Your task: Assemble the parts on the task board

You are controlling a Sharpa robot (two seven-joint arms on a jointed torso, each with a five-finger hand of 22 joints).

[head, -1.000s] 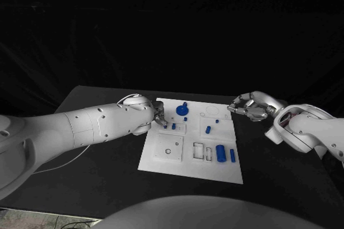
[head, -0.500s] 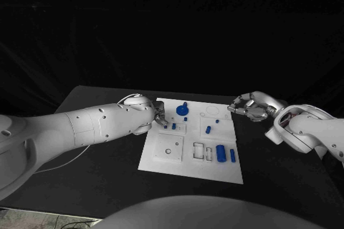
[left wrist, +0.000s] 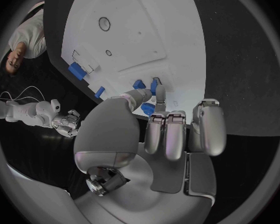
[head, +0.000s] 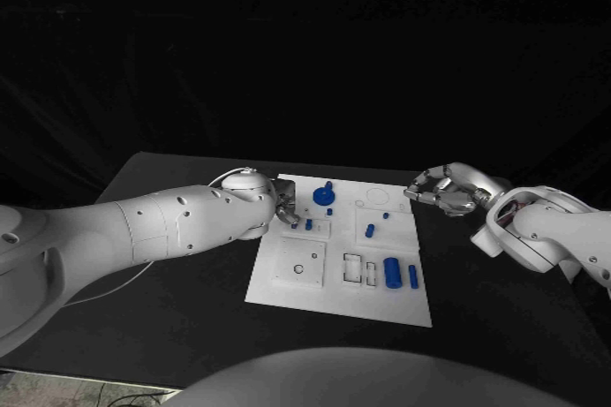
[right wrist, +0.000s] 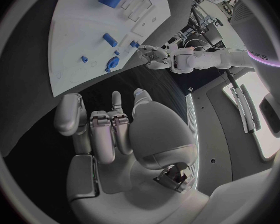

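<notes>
Left hand [head: 282, 204] fingertips — contact with parts [head: 310, 223] unclear.

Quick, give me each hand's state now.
Left hand: at the task board; whether it holds a part cannot be told.
Right hand: fingers curled, holding nothing.

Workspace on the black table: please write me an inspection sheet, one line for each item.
Surface: black table, bare round the board.
Job's things: white task board in the middle; round blue part at its far side, two blue cylinders lying near its right edge, small blue pegs between.
Clutter: nothing seen.
Hands: left hand at the board's far-left corner, fingers by blue parts; right hand curled, holds nothing, beside the board's far-right corner.
Cables: thin white cable under the left arm.
Surroundings: dark backdrop.
</notes>
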